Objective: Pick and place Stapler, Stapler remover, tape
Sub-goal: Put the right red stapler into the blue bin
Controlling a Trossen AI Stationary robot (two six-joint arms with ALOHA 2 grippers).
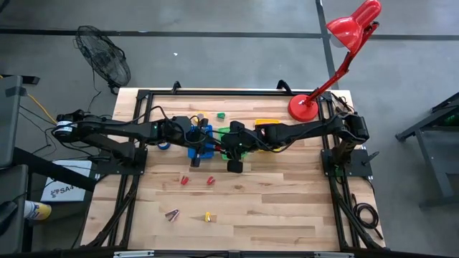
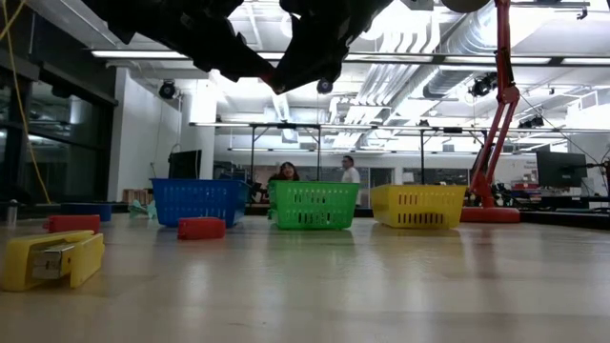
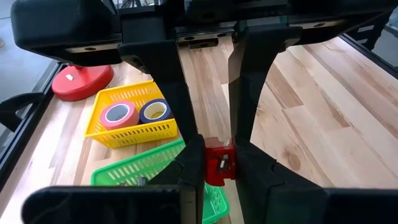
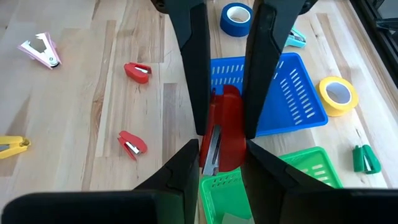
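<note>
A red stapler is clamped between the fingers of the right hand, above the meeting edges of the blue bin and the green bin. The left hand is closed on the same red stapler over the green bin's edge. A handover seems in hand. Next, the stapler would need centring over its bin before release. Two tape rolls are seen in the yellow bin; other pieces lie on the tabletop.

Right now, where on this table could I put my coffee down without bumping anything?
Bare: the table's front right, between the red staple removers and its right edge. Crowded: mid-table, where three bins stand and the left gripper and right gripper clamp a red stapler.
</note>
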